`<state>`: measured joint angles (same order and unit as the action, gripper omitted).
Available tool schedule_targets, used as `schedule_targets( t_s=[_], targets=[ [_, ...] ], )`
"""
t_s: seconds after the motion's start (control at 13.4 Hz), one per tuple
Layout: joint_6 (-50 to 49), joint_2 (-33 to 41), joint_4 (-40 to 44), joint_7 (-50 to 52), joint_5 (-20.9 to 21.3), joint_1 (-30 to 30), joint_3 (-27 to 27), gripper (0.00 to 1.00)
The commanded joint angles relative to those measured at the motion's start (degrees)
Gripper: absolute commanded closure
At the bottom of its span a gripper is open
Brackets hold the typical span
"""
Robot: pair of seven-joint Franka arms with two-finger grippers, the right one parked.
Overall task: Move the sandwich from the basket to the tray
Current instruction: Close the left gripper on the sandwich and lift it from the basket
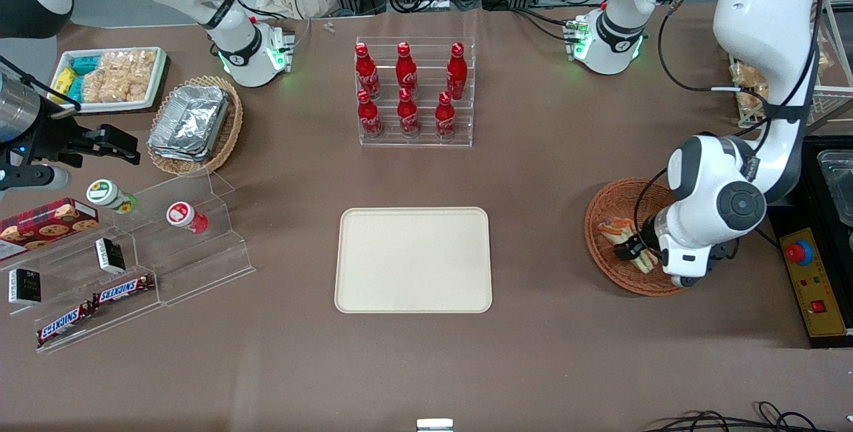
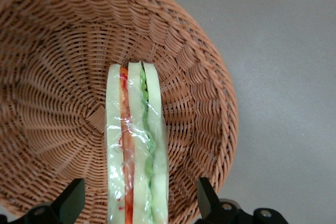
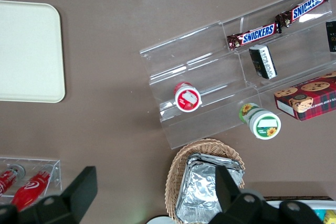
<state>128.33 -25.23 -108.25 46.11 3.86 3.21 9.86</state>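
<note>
The wrapped wedge sandwich (image 2: 137,150), pale bread with red and green filling, lies in the reddish-brown wicker basket (image 2: 58,72). My left gripper (image 2: 140,203) is open above the sandwich, one finger on each side with a gap to the bread. In the front view the gripper (image 1: 636,252) is above the basket (image 1: 610,209) at the working arm's end of the table, over the sandwich (image 1: 616,229). The cream-beige tray (image 1: 413,260) lies flat at the table's middle, with nothing on it.
A clear rack of red cola bottles (image 1: 413,92) stands farther from the front camera than the tray. A clear stepped shelf with snacks (image 1: 120,265), a tan basket of foil containers (image 1: 193,124) and a white tray of packets (image 1: 110,79) lie toward the parked arm's end.
</note>
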Motion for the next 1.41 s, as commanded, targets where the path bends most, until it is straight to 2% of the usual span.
schedule_targets(
  t_s=[0.0,0.15,0.22,0.3,0.37,0.45,0.52,0.67,0.89,1.12,1.19,1.34],
  targets=[
    [1.9,-0.6,-1.7,2.2,0.8,0.0,-0.2,0.14],
    [2.0,-1.1,-1.5,2.9,0.8,0.0,-0.2,0.27],
    [2.0,-1.2,-1.3,2.9,0.8,0.0,-0.2,0.41],
    [1.9,-1.2,-1.3,2.9,0.8,-0.1,-0.2,0.63],
    [1.6,-1.0,-1.2,2.8,0.9,-0.1,-0.2,0.78],
    [0.8,-0.4,-0.9,2.7,0.9,-0.1,-0.2,0.89],
    [-1.6,0.7,-0.5,2.7,1.0,-0.1,-0.2,0.94],
    [-6.8,4.6,0.4,2.1,1.0,-0.1,0.0,0.99],
    [-15.1,10.3,4.0,-1.1,0.2,-0.1,0.3,1.0],
    [-27.6,11.3,14.0,-7.2,-1.1,-0.3,0.9,1.0],
    [-30.7,11.1,18.0,-9.4,-1.2,-0.2,2.6,1.0],
    [-33.1,10.9,21.0,-14.4,-1.6,-0.2,5.1,1.0]
  ],
)
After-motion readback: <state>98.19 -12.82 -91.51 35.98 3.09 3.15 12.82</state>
